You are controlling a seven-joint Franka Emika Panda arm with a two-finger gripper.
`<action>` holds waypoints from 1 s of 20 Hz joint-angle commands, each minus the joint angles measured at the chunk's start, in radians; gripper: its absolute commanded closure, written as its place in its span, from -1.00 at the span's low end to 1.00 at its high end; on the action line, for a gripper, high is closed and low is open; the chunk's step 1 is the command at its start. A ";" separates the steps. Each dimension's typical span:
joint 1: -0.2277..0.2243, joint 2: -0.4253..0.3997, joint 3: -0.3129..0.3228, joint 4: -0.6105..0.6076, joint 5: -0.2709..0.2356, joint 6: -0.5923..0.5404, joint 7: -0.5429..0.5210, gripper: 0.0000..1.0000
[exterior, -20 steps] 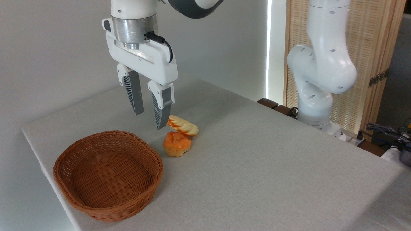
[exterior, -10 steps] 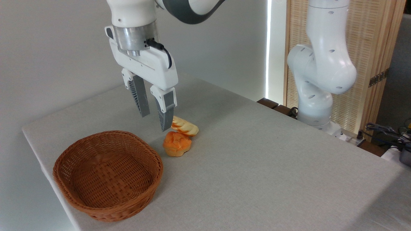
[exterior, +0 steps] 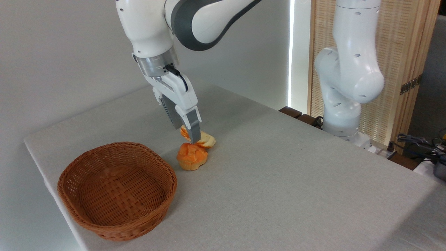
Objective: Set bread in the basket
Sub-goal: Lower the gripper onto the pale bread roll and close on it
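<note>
**Jaws drop toward the loaf**

In the last second the jaws have swung from above the gap between basket and bread, moved right and down, and turned a little. One finger [exterior: 193, 129] now crosses the front of the bread [exterior: 206, 138], its tip at the loaf's near side; the other finger shows plainly to its left. They look set to straddle the loaf, but are still wide open and well above the table. The bread has not shifted and lies on the table [exterior: 278, 181], so the pick is only about to begin.

The bun [exterior: 192, 156] sits touching or just beside the loaf's near side, right under the front fingertip. That is the tight spot: closing or lifting could nudge or drag the bun.

Outward, the basket [exterior: 116, 190] lies empty to the near left, close to the table's near-left edge, its rim just beside the bun. A lift straight up, then a short carry left and nearer, looks clear. To the right the table is open; the arm's base [exterior: 343, 129] stands well apart at the far right.
</note>
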State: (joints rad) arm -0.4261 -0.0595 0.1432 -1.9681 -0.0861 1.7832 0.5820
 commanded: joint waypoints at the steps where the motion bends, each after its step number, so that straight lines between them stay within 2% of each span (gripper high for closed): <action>1: -0.005 -0.026 0.012 -0.032 -0.009 -0.028 0.015 -1.00; 3: -0.006 -0.020 0.012 -0.038 -0.009 -0.030 0.015 -0.99; 4: -0.006 -0.019 0.012 -0.040 -0.009 -0.030 0.016 -0.85; 7: -0.005 -0.013 0.010 -0.040 -0.017 -0.027 0.015 0.10; 8: -0.005 -0.013 0.010 -0.040 -0.018 -0.027 0.015 0.21; 20: -0.003 -0.023 0.012 -0.029 -0.023 -0.036 0.025 0.20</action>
State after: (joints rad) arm -0.4260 -0.0658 0.1452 -2.0030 -0.0862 1.7697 0.5838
